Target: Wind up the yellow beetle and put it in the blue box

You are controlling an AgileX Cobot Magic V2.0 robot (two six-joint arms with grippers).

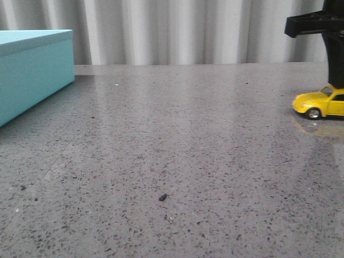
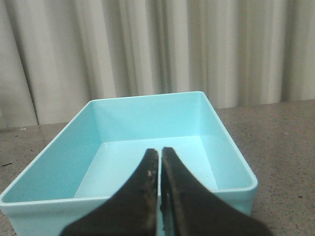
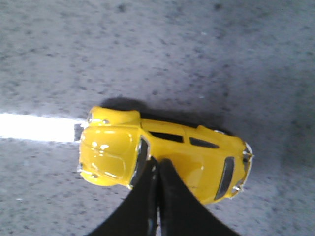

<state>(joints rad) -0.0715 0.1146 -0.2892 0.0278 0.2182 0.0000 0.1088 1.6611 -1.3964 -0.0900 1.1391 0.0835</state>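
Front view: the yellow beetle (image 1: 321, 102) stands on its wheels at the far right of the grey speckled table (image 1: 177, 161), partly cut off by the edge of the picture, its nose pointing left. Your right arm (image 1: 322, 32) comes down from above directly over the car. The blue box (image 1: 32, 67) sits at the far left of the table, well apart from the car, with a pleated curtain (image 1: 177, 32) behind both.

Right wrist view: you look straight down on the beetle (image 3: 162, 155). The right gripper (image 3: 157, 164) has its two black fingers (image 3: 142, 196) pressed together with no gap between them, the tips over the car's roof just behind the windscreen. Whether the tips touch the roof or hang just above it cannot be told; they do not grasp the car.

Left wrist view: your left gripper (image 2: 159, 155) is likewise closed, finger against finger, holding nothing. It hangs over the near wall of the box (image 2: 49, 162), whose open top shows a bare pale interior.
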